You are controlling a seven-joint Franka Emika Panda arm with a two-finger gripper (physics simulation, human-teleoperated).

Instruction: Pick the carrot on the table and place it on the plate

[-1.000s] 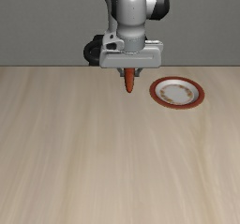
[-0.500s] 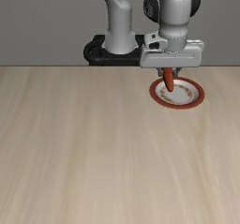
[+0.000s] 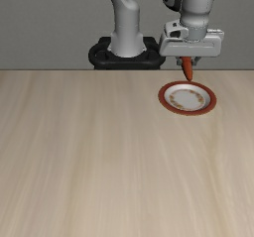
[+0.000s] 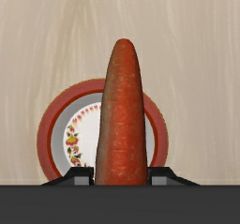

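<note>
Pincer: our gripper pinches the carrot by its thick end, with one of the fingers pressed to each flank.
Carrot: it hangs in the air with its narrow tip pointing down, clear of the table.
Carrot over plate: in the wrist view the carrot runs across the middle of the plate, and the red rim shows on both sides of it.
Height: in the exterior view the tip sits just above the plate's far rim. We think there is a gap between the tip and the plate, but the angle does not let us be sure how much.
Plate: it lies flat on the table towards the exterior view's right, near the far edge. It has a red rim and a pale centre with small patterning.
Plate edges: the whole rim is unobstructed, and bare wood lies all around it.
Open room: the table spreads wide and bare to the exterior view's left and across the whole near side.
Far side: the arm's base stands at the table's far edge, well apart from the plate, with a grey wall behind.
</note>
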